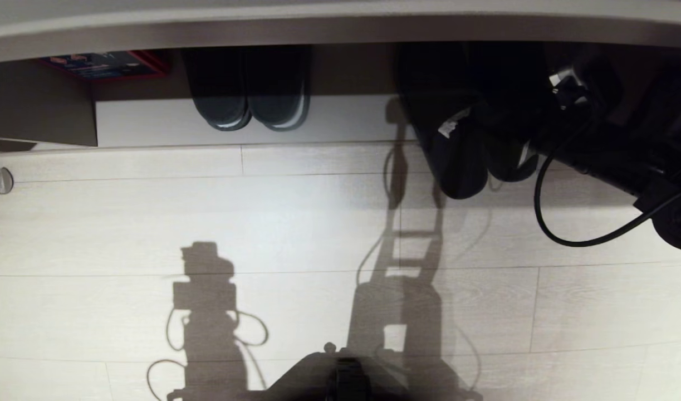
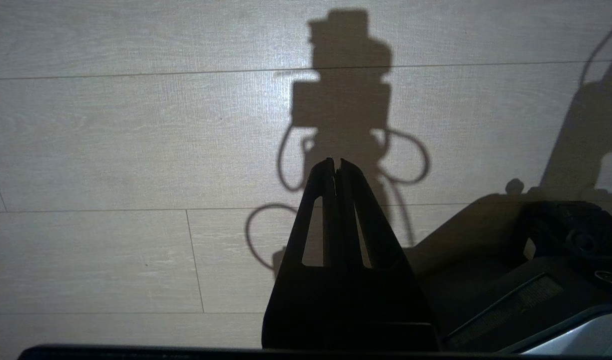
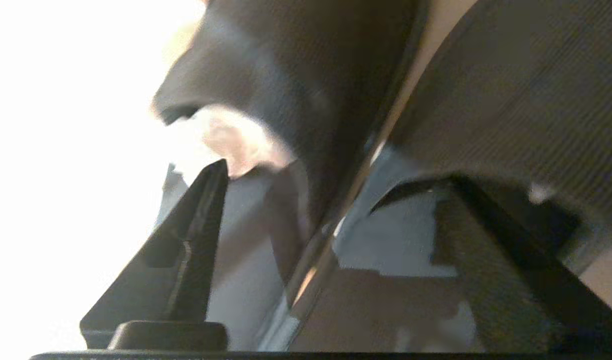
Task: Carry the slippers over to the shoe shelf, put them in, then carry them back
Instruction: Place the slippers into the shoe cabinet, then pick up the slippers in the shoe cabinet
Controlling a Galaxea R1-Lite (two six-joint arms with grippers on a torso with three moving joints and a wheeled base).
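The right gripper (image 3: pixel 331 200) is seen at the mouth of the shelf (image 1: pixel 340 120), its fingers (image 3: pixel 195 235) spread apart around the edges of the slippers (image 1: pixel 474 150), with nothing clamped between them. In the head view the right arm is reached in from the right side, and the gripper itself is lost in the dark there. The slippers are lying side by side with one end inside the shelf and the other end jutting out over the floor (image 1: pixel 318 223); a small white tag (image 1: pixel 447 128) is shown inside one.

The left gripper (image 2: pixel 337 167) is held parked over bare floor, its fingers pressed together and nothing carried.

The carry to the shelf is judged done and the slippers released, though they are only partly in. Left to do, as judged: perhaps a push deeper, then the regrasp and the trip back.

In the shelf, a black pair (image 1: pixel 248 92) with white-edged soles is stood well left of the slippers, and a red-edged box (image 1: pixel 103 64) is set at the far left
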